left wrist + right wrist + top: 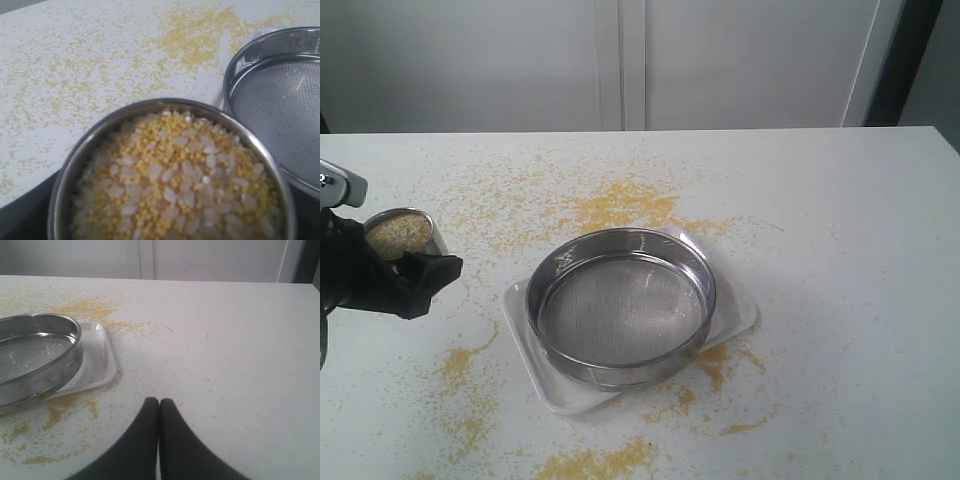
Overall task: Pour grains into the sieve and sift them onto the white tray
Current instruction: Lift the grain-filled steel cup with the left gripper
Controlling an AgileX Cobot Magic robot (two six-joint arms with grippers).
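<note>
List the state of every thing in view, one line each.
steel cup, upright, full of grains
grains, in the steel cup, unpoured
sieve, upright on the white tray, mesh looks bare
white tray, flat under the sieve
left end effector, shut on the steel cup
right end effector, shut, empty
table, strewn with yellow meal

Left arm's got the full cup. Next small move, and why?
Probably shift the cup sideways until it is over the sieve, and only then tilt. The left gripper holds it upright and full of grains, but beside the sieve, over the table. The mesh is empty and the sieve sits on the tray, so tilting now would likely spill.
</note>
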